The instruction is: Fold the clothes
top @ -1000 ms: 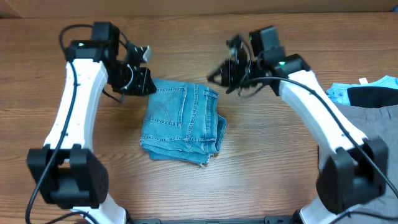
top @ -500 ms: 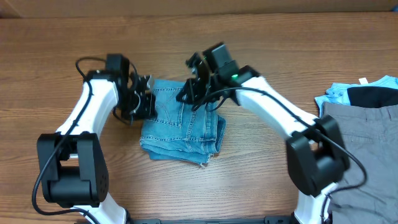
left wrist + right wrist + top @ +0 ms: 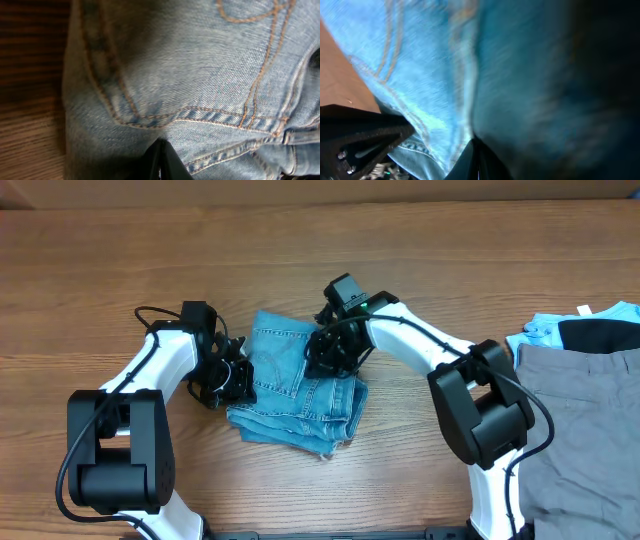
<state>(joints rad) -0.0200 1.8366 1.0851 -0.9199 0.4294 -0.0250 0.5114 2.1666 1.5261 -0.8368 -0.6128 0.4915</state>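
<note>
The light blue jeans point(image 3: 292, 385) lie folded into a small stack at the table's middle, a stitched back pocket on top. My left gripper point(image 3: 229, 378) is at the stack's left edge. In the left wrist view its fingers point(image 3: 159, 161) are shut together, tips against the denim point(image 3: 190, 65). My right gripper point(image 3: 326, 356) is over the stack's upper right part. In the right wrist view its fingers point(image 3: 477, 161) are shut together, tips against the blurred denim point(image 3: 435, 75). Neither gripper visibly pinches cloth.
Plain grey trousers point(image 3: 585, 435) lie at the right edge of the table, with a black garment point(image 3: 600, 335) and a pale-blue garment point(image 3: 538, 330) behind them. The wooden table point(image 3: 120, 280) ends at a far edge along the top.
Both arms came inward and down onto the jeans. The right gripper moved mainly down to the stack's upper right. The stack shifted and turned slightly.
</note>
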